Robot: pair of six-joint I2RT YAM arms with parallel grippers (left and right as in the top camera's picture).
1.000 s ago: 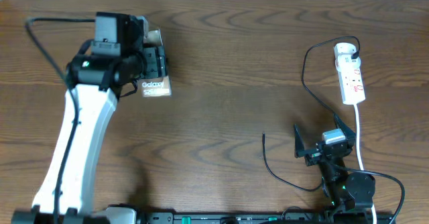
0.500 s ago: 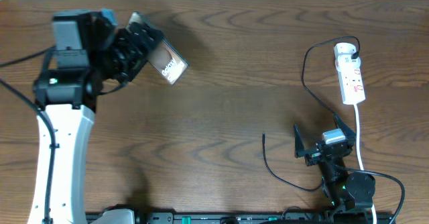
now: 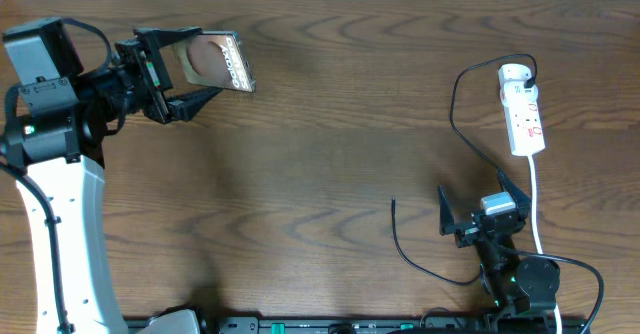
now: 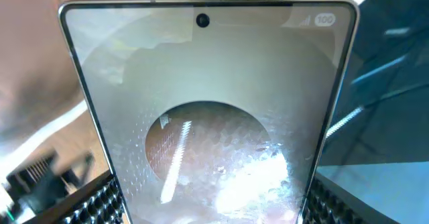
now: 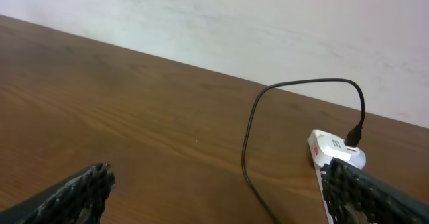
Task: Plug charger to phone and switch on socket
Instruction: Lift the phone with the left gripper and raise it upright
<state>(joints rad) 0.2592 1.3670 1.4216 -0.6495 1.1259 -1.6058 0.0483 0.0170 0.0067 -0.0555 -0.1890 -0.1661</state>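
My left gripper (image 3: 172,74) is shut on the phone (image 3: 212,62) and holds it tilted above the table at the far left. In the left wrist view the phone's glossy screen (image 4: 208,110) fills the frame between the two finger pads. The charger (image 3: 455,104), a thin black cable, runs from the socket (image 3: 523,112) at the far right down to a free tip (image 3: 393,204) lying on the table. My right gripper (image 3: 478,212) is open and empty, low at the front right beside the cable. The right wrist view shows the cable (image 5: 251,150) and the socket's end (image 5: 335,150).
The socket's white cord (image 3: 535,209) runs toward the front right past my right arm. The brown wooden table (image 3: 320,154) stretches between the two arms. A pale wall (image 5: 268,29) stands behind the table's far edge.
My left arm has lifted the phone off the table, swung back to the left and turned it so its face tilts up. The right arm, cable and socket have not moved.
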